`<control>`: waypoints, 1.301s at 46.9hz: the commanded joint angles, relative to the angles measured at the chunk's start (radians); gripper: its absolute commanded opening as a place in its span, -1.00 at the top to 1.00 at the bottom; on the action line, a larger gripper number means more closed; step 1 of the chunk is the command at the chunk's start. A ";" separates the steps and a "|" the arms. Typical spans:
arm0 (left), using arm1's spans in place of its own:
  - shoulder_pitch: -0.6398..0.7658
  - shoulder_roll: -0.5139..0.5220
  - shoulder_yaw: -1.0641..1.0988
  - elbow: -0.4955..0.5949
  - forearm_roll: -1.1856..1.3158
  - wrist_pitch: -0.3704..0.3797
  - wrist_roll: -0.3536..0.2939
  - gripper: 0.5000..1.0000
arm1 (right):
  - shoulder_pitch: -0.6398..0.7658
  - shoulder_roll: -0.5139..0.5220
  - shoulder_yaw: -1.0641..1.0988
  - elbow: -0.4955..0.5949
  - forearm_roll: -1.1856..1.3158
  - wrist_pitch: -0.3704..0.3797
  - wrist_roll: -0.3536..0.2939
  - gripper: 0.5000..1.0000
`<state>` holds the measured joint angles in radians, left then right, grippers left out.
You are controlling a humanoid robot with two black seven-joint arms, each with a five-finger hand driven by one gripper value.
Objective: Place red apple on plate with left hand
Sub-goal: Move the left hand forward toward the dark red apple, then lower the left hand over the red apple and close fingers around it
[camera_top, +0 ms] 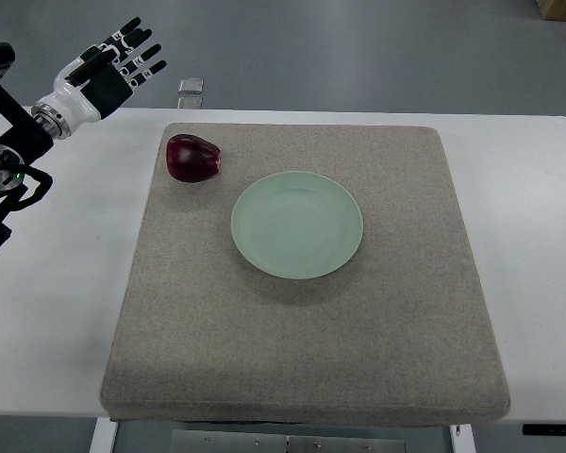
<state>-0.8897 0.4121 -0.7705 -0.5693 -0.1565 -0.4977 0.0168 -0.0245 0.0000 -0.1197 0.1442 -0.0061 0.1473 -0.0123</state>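
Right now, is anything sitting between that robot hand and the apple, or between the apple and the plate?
Nothing visible. The left hand hovers open beyond the mat's far left corner, with only bare table and grey mat before the red apple. Only bare mat separates apple and green plate.

The setting is looking like a robotics lab or test room rather than a home: a plain white tabletop (528, 245) is standing on a bare, smooth grey floor (358, 47), with no furniture or household clutter showing around it. A square grey felt mat (302, 359) is lying on the tabletop as a staged work surface, carrying only a pale green plate (297, 225) and a red apple (191, 157). A robot arm with exposed black joints and a lit green indicator is reaching in at the left edge, ending in a black-and-white fingered left hand (108, 68).
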 commanded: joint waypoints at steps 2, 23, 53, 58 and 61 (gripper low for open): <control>0.000 -0.001 0.002 -0.001 0.000 0.001 0.000 -1.00 | 0.000 0.000 0.000 0.000 0.000 0.000 0.002 -0.86; -0.002 0.001 -0.006 0.003 0.020 0.033 -0.006 -1.00 | 0.000 0.000 0.000 0.000 0.000 0.000 0.000 -0.86; -0.126 0.093 0.100 -0.115 1.271 0.093 -0.310 -0.97 | 0.000 0.000 0.000 0.000 0.000 0.000 0.000 -0.86; -0.172 0.149 0.152 -0.198 1.491 0.093 -0.310 -0.98 | 0.000 0.000 0.000 0.000 0.000 0.000 0.000 -0.86; -0.195 0.165 0.175 -0.239 1.635 0.093 -0.310 -0.98 | 0.000 0.000 0.000 0.000 0.000 0.000 0.000 -0.86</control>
<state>-1.0613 0.5604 -0.6191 -0.7657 1.3337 -0.4041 -0.2930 -0.0246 0.0000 -0.1197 0.1442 -0.0061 0.1472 -0.0121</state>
